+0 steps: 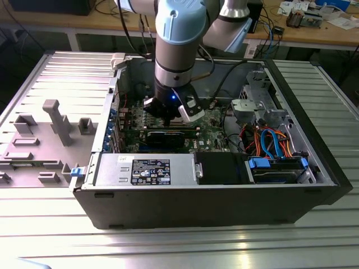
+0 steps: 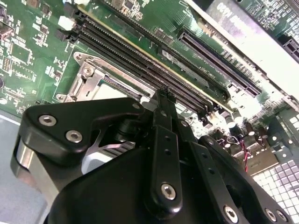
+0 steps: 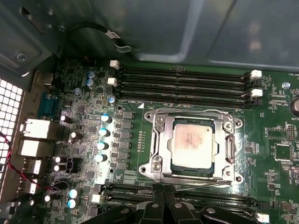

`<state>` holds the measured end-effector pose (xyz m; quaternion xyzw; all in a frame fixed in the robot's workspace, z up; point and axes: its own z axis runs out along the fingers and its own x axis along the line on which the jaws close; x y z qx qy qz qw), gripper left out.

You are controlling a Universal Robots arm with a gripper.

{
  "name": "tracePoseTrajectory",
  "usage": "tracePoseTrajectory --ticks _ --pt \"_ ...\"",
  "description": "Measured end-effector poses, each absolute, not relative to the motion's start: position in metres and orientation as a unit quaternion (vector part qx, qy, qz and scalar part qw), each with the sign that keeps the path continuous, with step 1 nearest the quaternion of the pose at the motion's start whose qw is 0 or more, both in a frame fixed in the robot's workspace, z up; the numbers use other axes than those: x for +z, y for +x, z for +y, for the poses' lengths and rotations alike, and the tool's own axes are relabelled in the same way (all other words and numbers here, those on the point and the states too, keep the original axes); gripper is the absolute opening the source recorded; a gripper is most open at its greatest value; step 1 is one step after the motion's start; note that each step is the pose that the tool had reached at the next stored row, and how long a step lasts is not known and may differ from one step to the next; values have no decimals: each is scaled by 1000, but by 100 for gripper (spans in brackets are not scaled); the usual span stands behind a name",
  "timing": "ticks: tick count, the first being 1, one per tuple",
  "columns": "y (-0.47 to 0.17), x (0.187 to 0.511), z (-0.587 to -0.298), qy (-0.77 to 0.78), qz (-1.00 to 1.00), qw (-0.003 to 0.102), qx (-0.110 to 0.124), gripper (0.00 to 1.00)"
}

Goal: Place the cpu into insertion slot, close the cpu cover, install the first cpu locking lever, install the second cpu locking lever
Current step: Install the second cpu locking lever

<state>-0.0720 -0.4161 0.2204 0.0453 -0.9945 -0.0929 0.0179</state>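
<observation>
In the first wrist view the cpu [image 3: 193,144], a dull silver square, lies in the insertion slot [image 3: 156,120] on the green motherboard. The cpu cover [image 3: 164,144] lies flat around it as a silver frame. A thin wire locking lever [image 3: 205,183] runs along the socket edge nearest my gripper [image 3: 162,193]. The black fingers [image 3: 155,200] stand close together, shut, with their tips at that edge and nothing visibly between them. In the second wrist view the gripper [image 2: 163,93] points at the socket's metal rim [image 2: 88,79]. In the exterior view the gripper [image 1: 168,115] hangs low inside the open computer case.
Long black memory slots [image 3: 182,84] flank the socket on both sides. The case walls [image 1: 258,84] enclose the board. A power supply [image 1: 146,168] sits at the front. A drive bay with blue and orange cables [image 1: 275,145] is at the exterior view's right, a grey fixture [image 1: 56,120] at its left.
</observation>
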Motion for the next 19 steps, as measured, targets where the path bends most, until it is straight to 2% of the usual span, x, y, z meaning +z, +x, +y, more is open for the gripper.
tracePoseTrajectory --ticks 19 --pt "-85 210 -418 46 -992 17 -114 11"
